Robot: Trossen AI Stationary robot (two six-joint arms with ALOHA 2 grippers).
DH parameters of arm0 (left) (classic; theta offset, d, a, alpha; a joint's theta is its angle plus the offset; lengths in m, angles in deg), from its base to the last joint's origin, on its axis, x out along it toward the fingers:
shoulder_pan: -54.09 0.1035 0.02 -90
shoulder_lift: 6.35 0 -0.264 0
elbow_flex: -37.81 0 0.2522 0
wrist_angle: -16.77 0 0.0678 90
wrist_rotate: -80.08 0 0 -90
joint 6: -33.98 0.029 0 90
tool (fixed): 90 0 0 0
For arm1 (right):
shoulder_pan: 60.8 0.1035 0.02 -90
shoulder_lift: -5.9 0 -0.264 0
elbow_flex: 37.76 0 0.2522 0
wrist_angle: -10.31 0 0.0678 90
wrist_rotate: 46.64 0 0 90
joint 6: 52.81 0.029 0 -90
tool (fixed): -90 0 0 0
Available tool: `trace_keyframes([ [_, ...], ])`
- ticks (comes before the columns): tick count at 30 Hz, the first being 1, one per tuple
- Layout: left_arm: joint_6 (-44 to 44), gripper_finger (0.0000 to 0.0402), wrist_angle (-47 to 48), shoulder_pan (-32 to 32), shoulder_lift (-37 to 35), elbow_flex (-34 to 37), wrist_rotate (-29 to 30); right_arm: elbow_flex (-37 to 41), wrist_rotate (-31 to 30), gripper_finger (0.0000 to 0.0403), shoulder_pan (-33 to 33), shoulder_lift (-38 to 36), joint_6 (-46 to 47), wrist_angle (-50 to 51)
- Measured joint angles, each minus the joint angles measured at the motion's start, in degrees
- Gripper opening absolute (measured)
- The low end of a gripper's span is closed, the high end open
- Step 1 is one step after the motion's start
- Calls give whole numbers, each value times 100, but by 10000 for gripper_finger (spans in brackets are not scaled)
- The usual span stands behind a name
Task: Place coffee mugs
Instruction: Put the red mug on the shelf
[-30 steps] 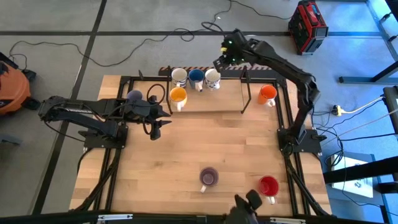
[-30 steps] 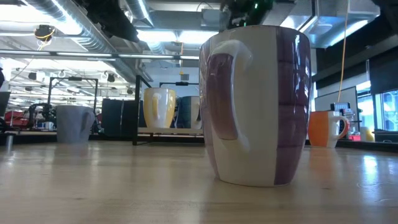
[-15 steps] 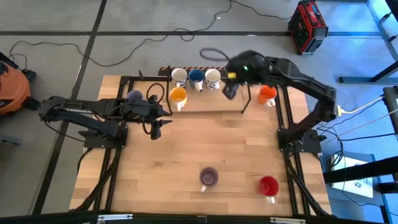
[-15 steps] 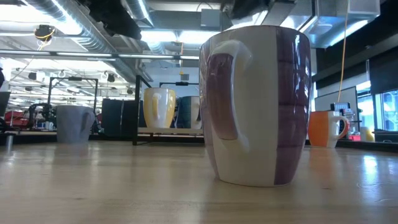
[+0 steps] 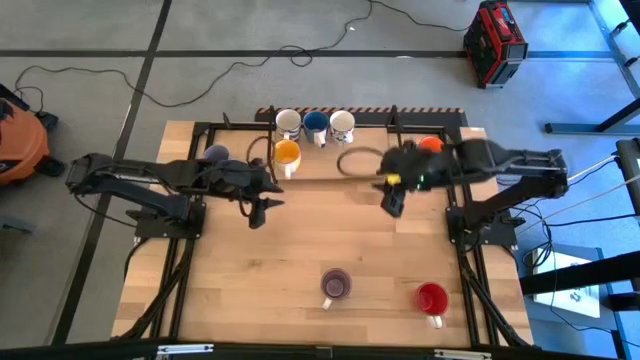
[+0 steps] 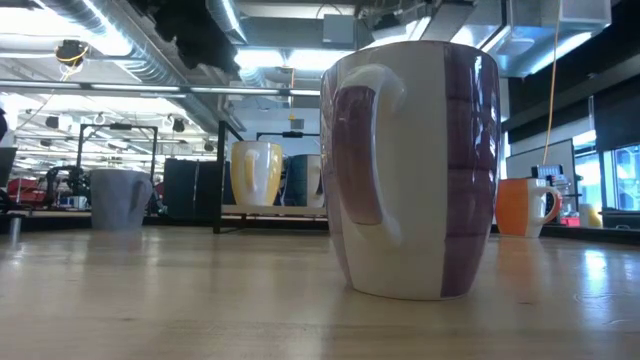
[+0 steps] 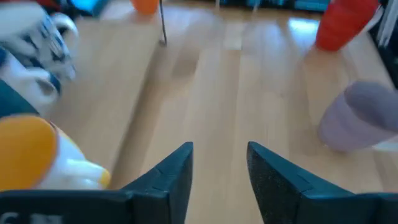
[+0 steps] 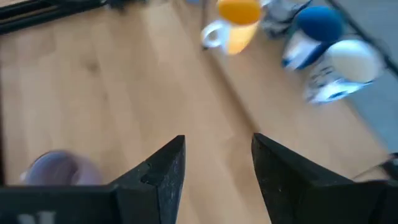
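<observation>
Four mugs sit on a raised wooden shelf and four on the wooden table (image 5: pixel 330 230). Nearest the front edge stand the purple mug (image 5: pixel 335 285) and, to its right, the red mug (image 5: pixel 432 298). Mid-table, the left gripper (image 5: pixel 262 206) hovers with its fingers parted and holding nothing; the right gripper (image 5: pixel 393 200) does the same, well apart from it. Farther back are the yellow-orange mug (image 5: pixel 287 153), the grey-lavender mug (image 5: pixel 214 154) and the orange mug (image 5: pixel 431 146). At the far edge, the cream mug (image 5: pixel 288 122), blue mug (image 5: pixel 315 124) and white mug (image 5: pixel 342 124) stand in a row.
</observation>
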Motion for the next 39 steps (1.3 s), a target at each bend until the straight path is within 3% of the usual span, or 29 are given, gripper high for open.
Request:
trace_keyframes([
  [6,-434,196,-560,-31,635,2,-869,799,38,173,890,-56,1003,-233],
  [13,-877,197,-1246,-372,1006,2,-1539,1464,109,172,2169,-54,2448,-200],
  [21,-1364,197,-2149,-1019,1114,0,-1140,2172,171,172,3664,-214,4030,-109],
  [29,-2166,196,-2155,-1598,1137,0,-664,2938,216,172,5358,-609,5501,-94],
  [32,-2450,196,-2149,-1845,1146,0,-397,3190,475,172,5665,-556,5549,-172],
  [39,-2838,196,-2130,-2350,1146,0,499,3812,555,172,5723,-526,5807,-820],
])
